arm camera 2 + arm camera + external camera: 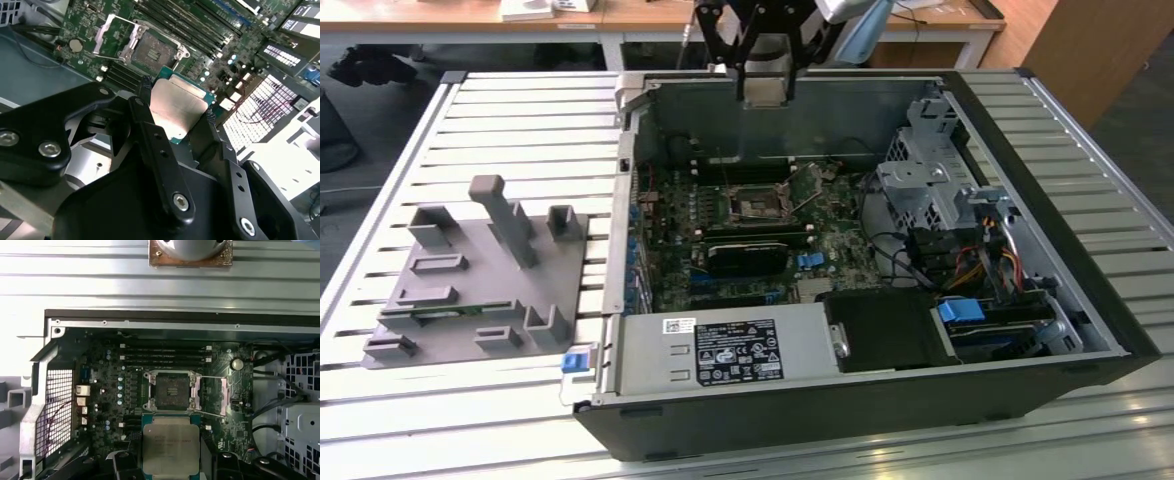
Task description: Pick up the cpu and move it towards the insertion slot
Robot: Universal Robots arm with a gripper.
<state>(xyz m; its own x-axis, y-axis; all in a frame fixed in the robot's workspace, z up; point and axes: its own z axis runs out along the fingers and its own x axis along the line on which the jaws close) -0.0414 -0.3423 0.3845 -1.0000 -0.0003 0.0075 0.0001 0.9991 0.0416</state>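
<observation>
The tool was closed on the cpu (edge-gripped), held above the motherboard, just short of the open insertion slot.

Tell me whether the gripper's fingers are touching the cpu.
Touching. In the second wrist view, the black fingers press against opposite edges of the cpu, holding it above the motherboard, short of the insertion slot.

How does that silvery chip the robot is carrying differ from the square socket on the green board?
The cpu has a plain silvery metal top; the insertion slot is dark inside with a shiny frame. The cpu is held up between the gripper fingers; the insertion slot sits fixed on the board, its frame open and empty. Both are square and look similar in size.
</observation>
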